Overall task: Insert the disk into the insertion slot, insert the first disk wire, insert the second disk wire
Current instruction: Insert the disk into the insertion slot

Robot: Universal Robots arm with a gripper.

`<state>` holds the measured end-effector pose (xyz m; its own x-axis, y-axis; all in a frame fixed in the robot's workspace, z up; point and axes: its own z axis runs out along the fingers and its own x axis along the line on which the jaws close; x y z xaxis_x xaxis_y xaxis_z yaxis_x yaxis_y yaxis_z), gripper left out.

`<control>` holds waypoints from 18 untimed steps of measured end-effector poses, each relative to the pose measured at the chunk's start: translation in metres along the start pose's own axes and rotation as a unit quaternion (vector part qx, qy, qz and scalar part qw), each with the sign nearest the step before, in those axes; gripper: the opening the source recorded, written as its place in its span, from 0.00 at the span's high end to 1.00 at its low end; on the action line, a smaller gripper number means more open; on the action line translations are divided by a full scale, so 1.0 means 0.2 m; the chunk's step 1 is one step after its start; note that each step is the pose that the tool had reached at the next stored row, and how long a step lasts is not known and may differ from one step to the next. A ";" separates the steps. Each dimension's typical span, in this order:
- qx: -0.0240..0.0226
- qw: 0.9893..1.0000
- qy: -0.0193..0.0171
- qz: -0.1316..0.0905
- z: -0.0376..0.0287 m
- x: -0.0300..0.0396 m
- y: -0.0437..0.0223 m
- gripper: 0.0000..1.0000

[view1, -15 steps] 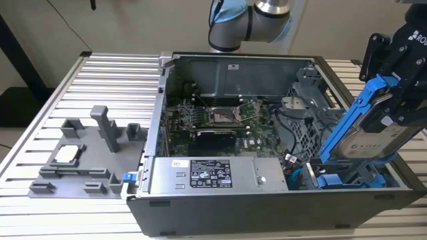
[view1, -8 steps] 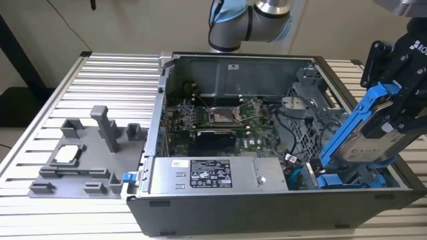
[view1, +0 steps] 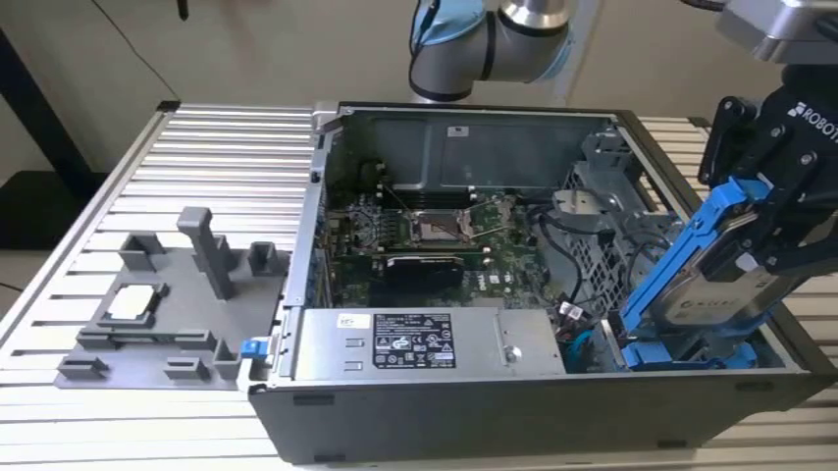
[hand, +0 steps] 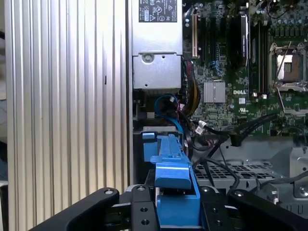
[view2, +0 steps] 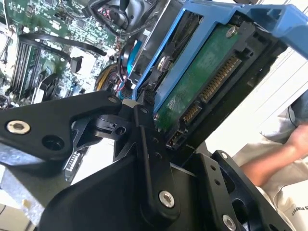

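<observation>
Black tool (view1: 763,211) tight around the disk (view1: 708,280)

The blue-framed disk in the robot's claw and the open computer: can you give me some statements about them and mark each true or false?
1. The gripper is clamped on the disk. True.
2. The disk lies flat inside the computer case. False: it is steeply tilted, at the end of the case on the exterior view's right.
3. The motherboard lies exposed in the open case. True.
4. A cable is plugged into the disk's connector. False: in the second wrist view its contacts are bare.
5. The power supply stands on the grey fixture. False: it sits inside the case, and the fixture is outside, at the exterior view's left.
</observation>
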<state>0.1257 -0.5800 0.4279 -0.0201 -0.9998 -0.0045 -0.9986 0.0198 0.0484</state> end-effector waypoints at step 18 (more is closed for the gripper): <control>0.000 1.000 -0.001 0.000 0.164 -0.011 0.002 0.67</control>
<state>0.1238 -0.5776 0.3951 -0.0209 -0.9998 -0.0056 -0.9986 0.0206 0.0484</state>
